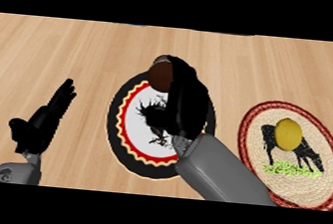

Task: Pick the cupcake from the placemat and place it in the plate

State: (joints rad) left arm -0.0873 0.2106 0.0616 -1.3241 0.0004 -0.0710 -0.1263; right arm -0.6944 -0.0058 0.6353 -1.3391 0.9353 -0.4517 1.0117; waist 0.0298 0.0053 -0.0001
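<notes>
The cupcake (159, 75) is a brown rounded thing above the far rim of the plate (133, 127). The plate is round, with a black rim, a red and yellow band and a white centre bearing a black rooster. My right hand (186, 103) stretches over the plate from the lower right, its fingers curled round the cupcake and hiding part of it. At the right lies the round woven placemat (323, 183), with a red border and a black cow. My left hand (48, 116) rests open at the left, fingers pointing up, apart from the plate.
A yellow, lemon-like fruit (288, 133) sits on the placemat over the cow picture. The counter (71, 46) is light wood. My right forearm (220, 171) crosses the plate's lower right edge.
</notes>
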